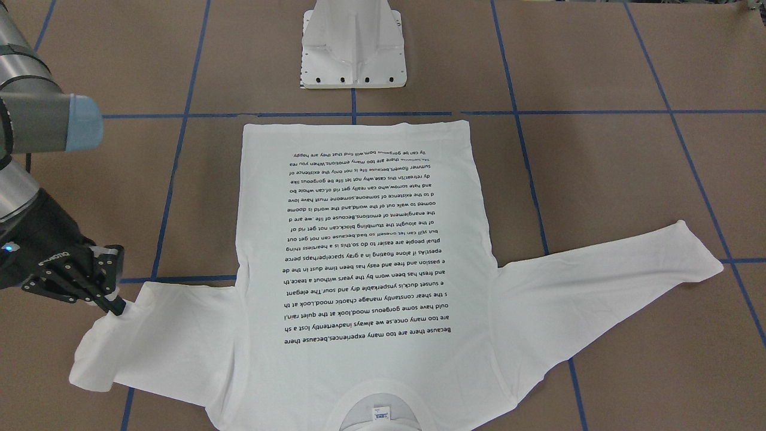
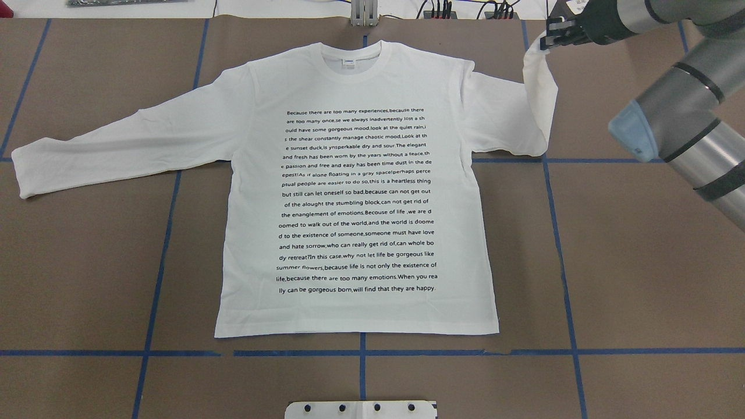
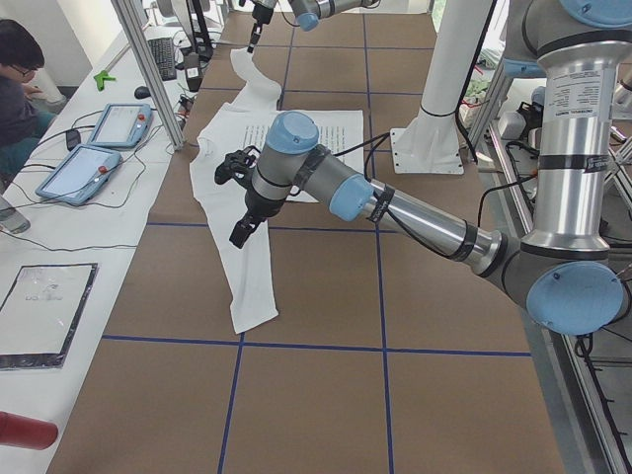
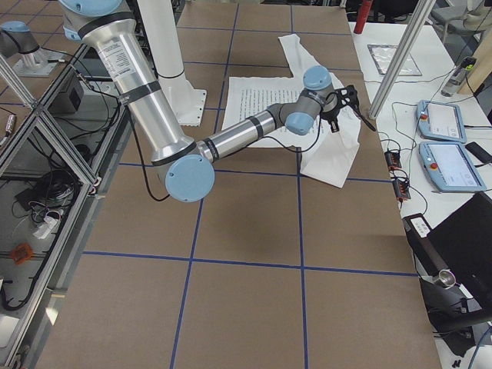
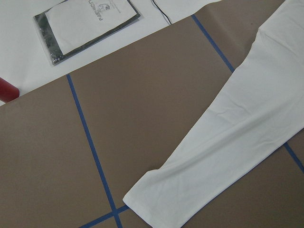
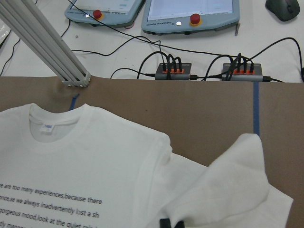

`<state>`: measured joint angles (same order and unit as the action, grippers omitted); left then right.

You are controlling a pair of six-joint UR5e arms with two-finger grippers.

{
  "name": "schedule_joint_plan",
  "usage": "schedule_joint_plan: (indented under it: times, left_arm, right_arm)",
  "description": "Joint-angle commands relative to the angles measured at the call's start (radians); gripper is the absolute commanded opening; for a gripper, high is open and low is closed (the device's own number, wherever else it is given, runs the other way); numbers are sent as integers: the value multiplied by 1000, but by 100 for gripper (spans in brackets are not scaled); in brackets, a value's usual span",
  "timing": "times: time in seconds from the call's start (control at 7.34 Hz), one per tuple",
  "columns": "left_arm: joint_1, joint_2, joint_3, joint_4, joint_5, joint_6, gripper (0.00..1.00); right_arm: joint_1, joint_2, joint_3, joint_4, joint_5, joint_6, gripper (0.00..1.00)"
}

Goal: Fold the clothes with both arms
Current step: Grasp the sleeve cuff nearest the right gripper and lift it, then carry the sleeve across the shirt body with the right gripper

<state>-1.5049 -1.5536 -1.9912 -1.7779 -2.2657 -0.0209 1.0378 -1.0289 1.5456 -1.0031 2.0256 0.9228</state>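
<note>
Shirt (image 2: 355, 192) lies flat on the brown worktop (image 2: 611, 262), printed lines facing up. Neck label (image 2: 349, 60) is at the end away from the robot, hem toward the white pedestal (image 1: 353, 48). Blue tape lines (image 2: 559, 233) grid the surface.

Right tool (image 2: 549, 43): clenched on the cuff end of the right sleeve (image 2: 538, 93), raised off the worktop. The sleeve hangs from the tool in a loose fold and meets the surface below it. The sleeve's upper part lies flat, running from under the tool to the shoulder. The shirt body sits to the tool's inner side and nearer the robot. Beyond the tool, off the brown paper: two cable hubs (image 6: 176, 71), two pendants with red buttons (image 6: 190, 9), an aluminium post (image 6: 47, 47).

Left tool (image 3: 240, 235): seen only from the side camera, held in the air in line with the left sleeve (image 2: 116, 145). It is released and touches no cloth. The left sleeve is stretched out flat, its cuff below this tool's camera, crossing a tape line. Past the cuff, a bagged packet (image 5: 88, 26) lies on the white side table.

A person (image 3: 15, 89) sits at that side table.
</note>
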Motion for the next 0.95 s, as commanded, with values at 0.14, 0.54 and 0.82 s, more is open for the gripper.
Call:
schedule_joint_plan:
  times: [0.14,0.54,0.82]
  left_arm:
    - [0,13,2,0,0,-1,100]
    - [0,14,6,0,2,-1,100]
    - [0,15,5,0,0,-2,100]
  right_arm:
    - [-302,307,16,-294,-409,212,0]
    - [-531,676,-410,-319,-698,390,0]
    - [-600,699,-444,-315,-775,422,23]
